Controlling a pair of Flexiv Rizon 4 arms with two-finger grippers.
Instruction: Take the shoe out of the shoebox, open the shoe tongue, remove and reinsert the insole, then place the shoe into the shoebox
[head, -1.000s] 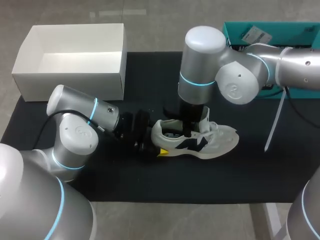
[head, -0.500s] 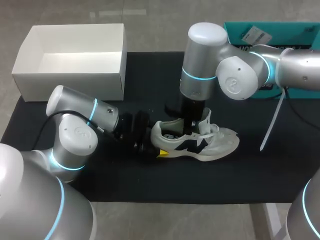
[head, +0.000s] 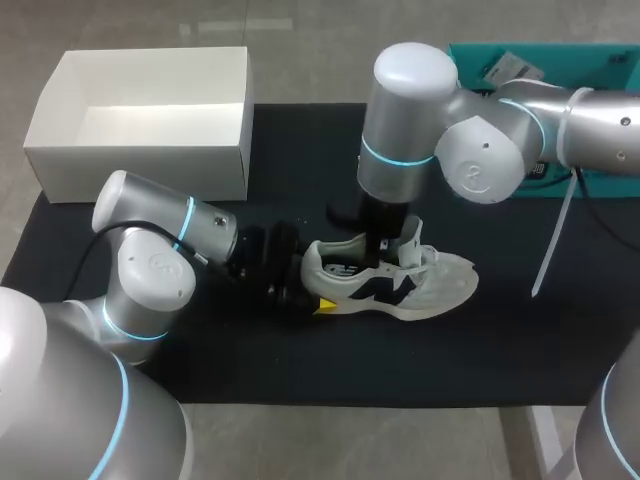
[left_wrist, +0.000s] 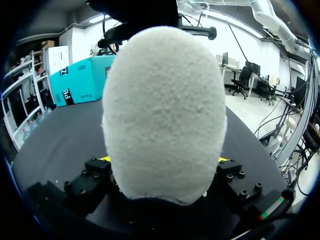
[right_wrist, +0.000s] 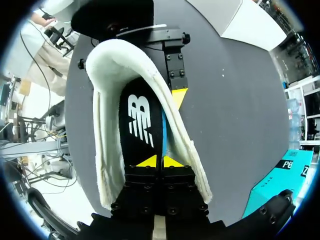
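White sneaker with black side panels (head: 425, 290) is out on the black-topped table (head: 300, 365). It's sitting on its sole with the long axis running side to side, heel toward my left arm and toe pointing off to my right. My left end effector (head: 312, 298) comes in low and clamps the heel from both sides, so that end is pinned. My right end effector (right_wrist: 160, 161) drops straight down into the opening. Its fingers are pinched together on what looks to me like a raised edge of the black insole (right_wrist: 136, 120). I'd say the pull has to go up, away from the heel clamp. The white open cardboard shoebox (head: 140, 175) sits well apart at the back left, nearer my left arm.
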